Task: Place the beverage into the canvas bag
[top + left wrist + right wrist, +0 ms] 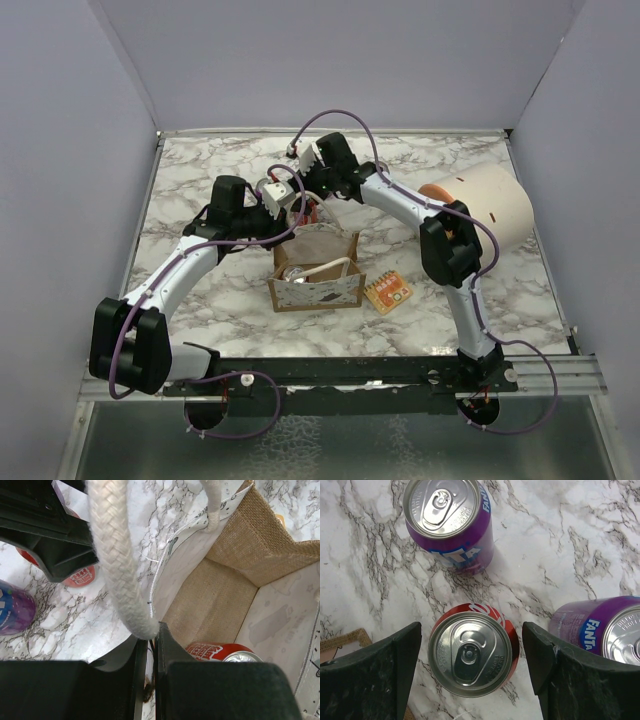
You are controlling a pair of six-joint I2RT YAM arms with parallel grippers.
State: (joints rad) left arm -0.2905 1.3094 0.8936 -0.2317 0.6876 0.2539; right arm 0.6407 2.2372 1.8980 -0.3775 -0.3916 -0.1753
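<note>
The tan canvas bag [315, 272] stands open mid-table with its white rope handles up. My left gripper [151, 630] is shut on the bag's far rim, right beside a rope handle [117, 565]. A red can [220, 652] lies inside the bag. My right gripper [471, 650] is open and points down over an upright red cola can [472, 652] on the marble just behind the bag. One finger stands on each side of the can, and neither touches it. In the top view the right gripper [312, 198] hangs close to the left one [292, 212].
Two purple Fanta cans [450, 522] [605, 630] stand close around the red can. An orange snack packet [387, 292] lies right of the bag. A large white roll [482, 205] lies at the right. White walls surround the marble table [200, 300].
</note>
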